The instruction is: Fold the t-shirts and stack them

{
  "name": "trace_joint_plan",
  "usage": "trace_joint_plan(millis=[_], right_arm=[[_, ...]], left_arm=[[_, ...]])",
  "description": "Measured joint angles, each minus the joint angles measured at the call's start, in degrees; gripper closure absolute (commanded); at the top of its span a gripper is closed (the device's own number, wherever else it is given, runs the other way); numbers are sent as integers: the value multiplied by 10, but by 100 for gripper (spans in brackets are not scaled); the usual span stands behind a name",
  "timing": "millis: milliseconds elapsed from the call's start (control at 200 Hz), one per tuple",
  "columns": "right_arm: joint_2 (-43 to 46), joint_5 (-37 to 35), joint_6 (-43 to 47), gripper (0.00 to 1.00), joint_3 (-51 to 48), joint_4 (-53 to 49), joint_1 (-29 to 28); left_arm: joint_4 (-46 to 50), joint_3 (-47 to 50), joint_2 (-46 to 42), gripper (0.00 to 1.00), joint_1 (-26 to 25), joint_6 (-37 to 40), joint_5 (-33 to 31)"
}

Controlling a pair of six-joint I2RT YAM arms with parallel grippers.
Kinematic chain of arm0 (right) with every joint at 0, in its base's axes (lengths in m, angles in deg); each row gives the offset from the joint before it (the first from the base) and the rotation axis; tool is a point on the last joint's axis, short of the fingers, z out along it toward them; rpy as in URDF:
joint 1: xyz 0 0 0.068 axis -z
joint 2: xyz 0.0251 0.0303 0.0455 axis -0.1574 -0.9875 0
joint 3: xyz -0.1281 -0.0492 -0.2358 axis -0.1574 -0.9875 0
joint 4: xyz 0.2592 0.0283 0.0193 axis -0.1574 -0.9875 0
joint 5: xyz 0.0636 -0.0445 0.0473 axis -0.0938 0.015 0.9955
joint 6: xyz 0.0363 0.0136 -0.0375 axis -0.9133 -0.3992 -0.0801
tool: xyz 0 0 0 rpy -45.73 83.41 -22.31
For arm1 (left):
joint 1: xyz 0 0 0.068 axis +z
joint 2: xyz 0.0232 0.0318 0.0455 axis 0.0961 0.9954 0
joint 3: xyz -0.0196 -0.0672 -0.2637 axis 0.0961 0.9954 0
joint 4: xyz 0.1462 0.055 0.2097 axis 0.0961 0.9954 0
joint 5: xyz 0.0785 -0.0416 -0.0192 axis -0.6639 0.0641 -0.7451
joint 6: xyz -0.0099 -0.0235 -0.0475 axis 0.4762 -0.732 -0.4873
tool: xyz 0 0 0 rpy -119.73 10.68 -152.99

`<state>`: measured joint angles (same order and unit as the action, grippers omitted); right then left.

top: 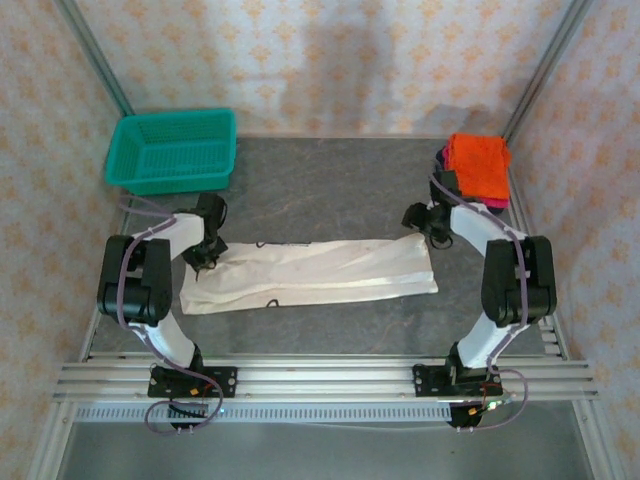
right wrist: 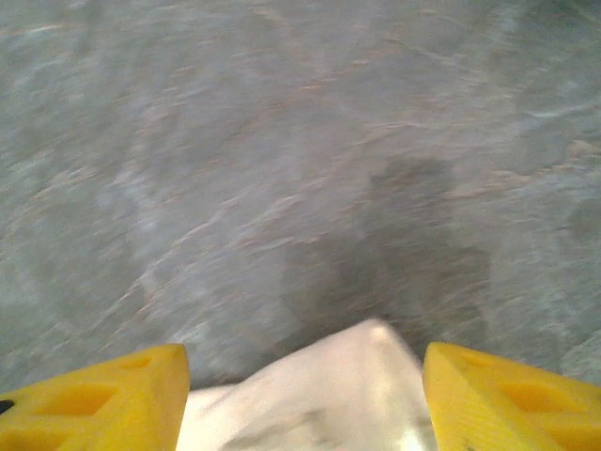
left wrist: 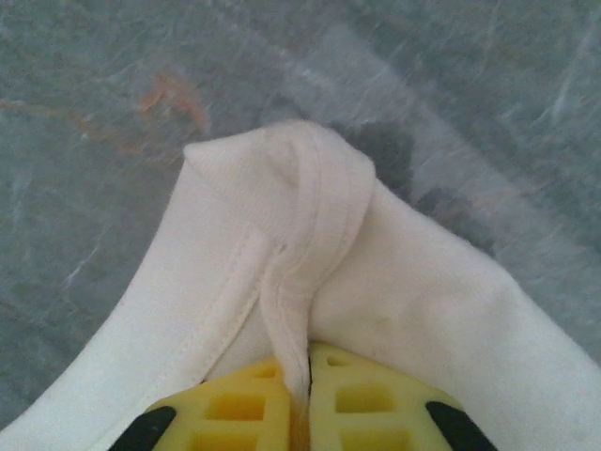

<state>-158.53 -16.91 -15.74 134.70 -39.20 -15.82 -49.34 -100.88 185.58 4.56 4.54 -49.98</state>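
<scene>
1. At the bottom of the top view, both arms rose from a rail at the near edge of the grey surface (top: 330,190).
2. Across the middle of the frame, the white t-shirt (top: 310,272) lay flat on the surface, folded into a long strip.
3. At the strip's left end, the left claw (top: 205,258) was pressed together on a raised, seamed fold of the shirt. The left wrist view showed that fold pinched between the yellow fingers (left wrist: 235,409).
4. At the right end, the right claw (top: 437,238) stood spread, with a corner of the white cloth (right wrist: 329,395) lying loose between its fingers.
5. Farther back, at the upper right, the orange shirt (top: 477,163) topped a folded stack with pink and dark edges showing beneath.
6. At the upper left sat the teal basket (top: 172,122).
</scene>
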Motion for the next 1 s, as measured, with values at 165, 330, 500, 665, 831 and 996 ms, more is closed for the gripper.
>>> trace_joint_plan(millis=[165, 330, 500, 665, 831, 996], right_arm=[[25, -45, 39, 31, 16, 0, -90], [-17, -59, 50, 32, 55, 4, -175], [-73, -47, 39, 38, 67, 13, -228], [-95, -30, 20, 48, 66, 18, -231], [-105, -10, 13, 58, 65, 25, -231], [-112, -6, 12, 64, 61, 27, -229]], left_arm=[[5, -10, -9, 20, 0, 8, -20], [31, -5, -91, 0, 0, -1, -42], [42, 46, -232, 7, -13, -30, -44], [37, 111, -293, 29, -68, -81, -15], [3, 194, -309, 48, -103, -154, 9], [-23, 233, -311, 63, -103, -196, 21]])
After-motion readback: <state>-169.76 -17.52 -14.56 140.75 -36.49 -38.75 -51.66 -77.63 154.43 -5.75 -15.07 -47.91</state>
